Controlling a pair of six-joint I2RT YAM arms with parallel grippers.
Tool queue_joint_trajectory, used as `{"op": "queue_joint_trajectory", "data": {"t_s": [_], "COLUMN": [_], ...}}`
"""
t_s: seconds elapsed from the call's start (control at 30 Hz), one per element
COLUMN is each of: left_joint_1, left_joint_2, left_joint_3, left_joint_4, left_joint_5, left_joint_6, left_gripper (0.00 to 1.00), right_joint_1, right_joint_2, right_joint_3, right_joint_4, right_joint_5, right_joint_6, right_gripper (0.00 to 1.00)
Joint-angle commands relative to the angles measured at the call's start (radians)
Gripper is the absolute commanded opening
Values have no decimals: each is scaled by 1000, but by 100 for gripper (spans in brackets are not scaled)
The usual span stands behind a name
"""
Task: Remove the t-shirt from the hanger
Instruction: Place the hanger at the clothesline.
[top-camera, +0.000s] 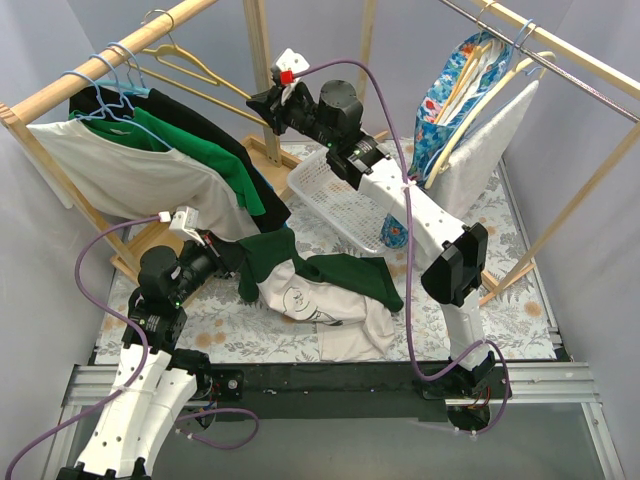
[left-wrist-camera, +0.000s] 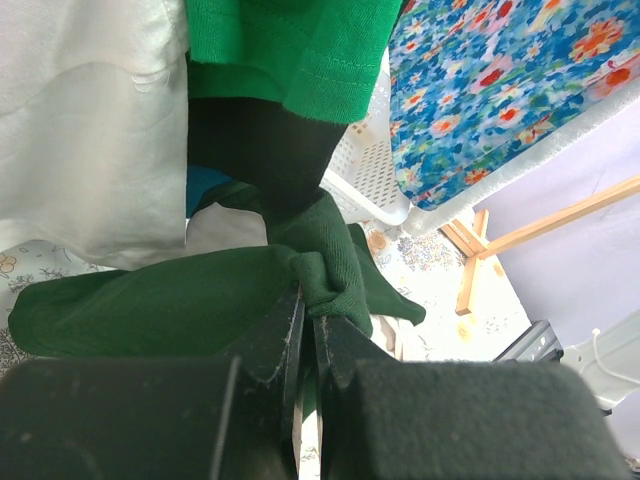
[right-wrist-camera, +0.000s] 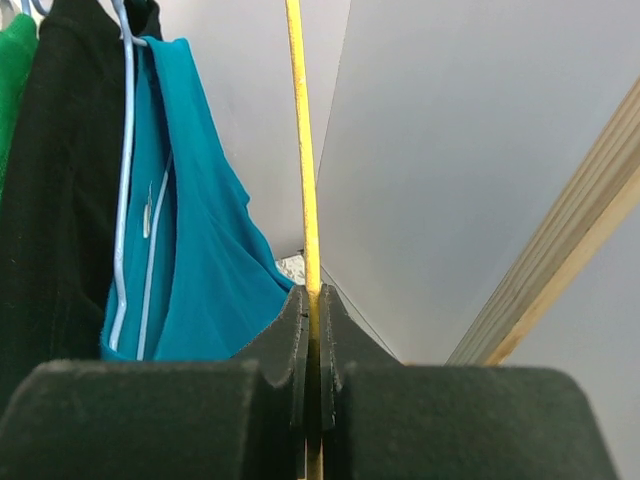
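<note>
The dark green and white t-shirt lies crumpled on the table, off the bare yellow hanger that hangs on the left rack. My left gripper is shut on a bunched fold of the dark green and white t-shirt; in the left wrist view the cloth bulges out just past the left gripper. My right gripper is raised at the back and shut on the yellow hanger's thin bar. That yellow hanger runs sideways from between the fingers of the right gripper.
White, bright green, black and teal shirts hang on the left rack. A white basket stands mid-table. Floral and white garments hang at right. The t-shirt on the table has a white body and green sleeves.
</note>
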Motion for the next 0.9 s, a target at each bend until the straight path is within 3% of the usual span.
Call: {"op": "queue_joint_trajectory", "data": {"t_s": [0.0,0.37,0.4,0.47,0.53,0.6,0.87], "left_joint_1": [3,1,3,1,1,1,1], "left_joint_2": [-14,-17,-14,-12,-6,-2,66], "left_joint_3": [19,9,9,10,10,10,-3], "left_joint_4": [0,2,3,3,6,11,43], "left_joint_5": [14,16,14,16,22,28,102], "left_joint_6": [-4,-4,-2,-1,-2,-2,-19], "left_gripper": [0,0,0,0,0,0,0], "right_joint_1": [-4,8,10,10,11,11,19], "right_joint_2": [-28,-135,-149,-195,-247,-288,-555], "right_joint_3": [-43,-219,-234,-276,-303,-349,-569], "right_joint_4": [45,61,65,71,71,68,-86], "right_joint_5": [36,71,76,94,109,143,223], "right_joint_6": [7,-15,-13,-12,-13,-10,7], "right_gripper": [1,1,17,38,71,84,95]}}
